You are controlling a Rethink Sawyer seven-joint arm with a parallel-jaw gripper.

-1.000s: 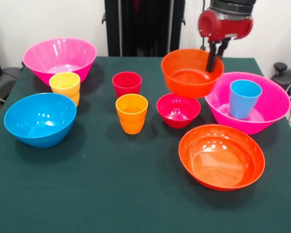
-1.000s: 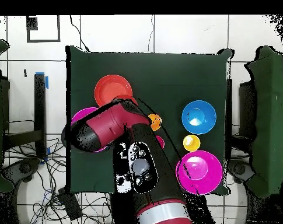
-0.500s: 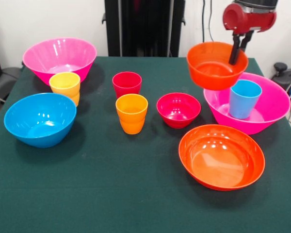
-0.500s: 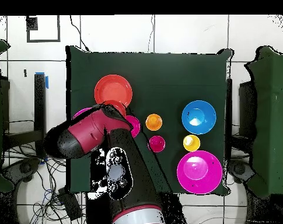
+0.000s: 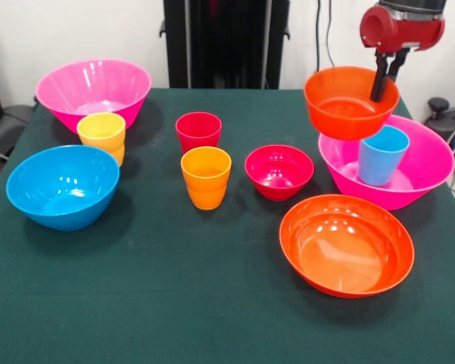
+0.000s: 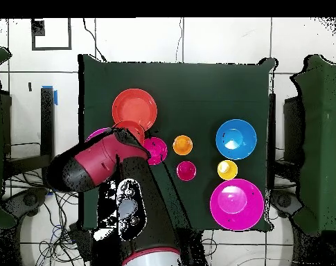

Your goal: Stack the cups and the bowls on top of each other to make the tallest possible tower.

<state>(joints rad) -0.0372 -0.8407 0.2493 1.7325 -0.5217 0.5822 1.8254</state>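
- Nearest you in the front view sits the wide shallow orange bowl (image 5: 346, 244), upright and empty on the green table (image 5: 174, 303); from overhead it shows as the red-orange disc (image 6: 134, 107) toward the table's upper left.
- Next back on your left you have the medium blue bowl (image 5: 62, 186), also empty, with the yellow cup (image 5: 102, 136) just behind it.
- In the middle stands the orange cup (image 5: 205, 177), with the red cup (image 5: 198, 132) right behind it and the small crimson bowl (image 5: 279, 171) beside it to the right, all upright and apart from one another.
- On your right rests one large pink bowl (image 5: 417, 171) with the blue cup (image 5: 381, 155) standing upright inside it.
- Above that pink bowl's left rim you see the small orange bowl (image 5: 350, 102) held clear of the table, slightly tilted, overlapping the blue cup's rim in the picture.
- The gripper (image 5: 383, 80) comes down from the red wrist and pinches this bowl's right-hand wall, its dark fingers (image 5: 378, 76) closed on the rim.
- Farthest back on your left stands the second large pink bowl (image 5: 93, 92), empty, just behind the yellow cup.
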